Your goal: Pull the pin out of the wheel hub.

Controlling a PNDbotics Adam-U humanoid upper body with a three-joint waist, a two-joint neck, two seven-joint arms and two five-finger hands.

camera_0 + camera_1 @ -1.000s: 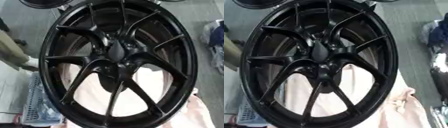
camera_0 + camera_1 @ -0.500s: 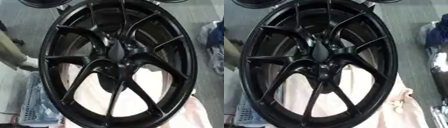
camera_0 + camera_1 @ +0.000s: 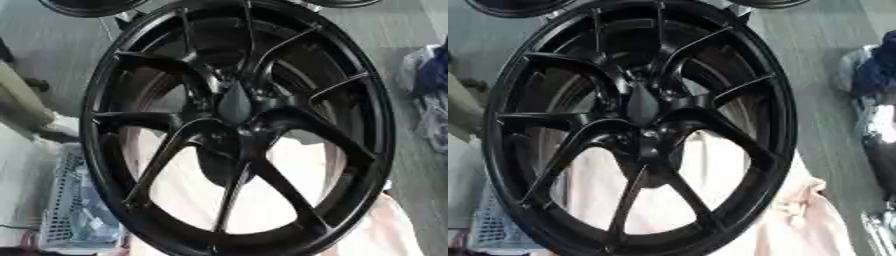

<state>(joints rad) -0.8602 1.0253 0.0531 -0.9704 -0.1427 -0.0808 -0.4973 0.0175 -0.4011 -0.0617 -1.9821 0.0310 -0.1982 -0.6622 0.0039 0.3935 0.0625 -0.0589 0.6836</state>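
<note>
Black wheel hub (image 3: 236,125) on pale pink cloth (image 3: 815,225), perforated basket (image 3: 66,210) beside, neither robot hand visible

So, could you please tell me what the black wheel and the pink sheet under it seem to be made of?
The wheel looks like cast metal, probably alloy, with a black semi-gloss finish: soft highlights run along its rim and spokes. The pink sheet looks like soft matte cloth, since it bunches into folds. Neither is certain by look alone.

A pale pink cloth (image 3: 815,220) lies beneath, a grey mesh basket (image 3: 70,210) sits left, and dark blue fabric (image 3: 872,70) lies right.
</note>
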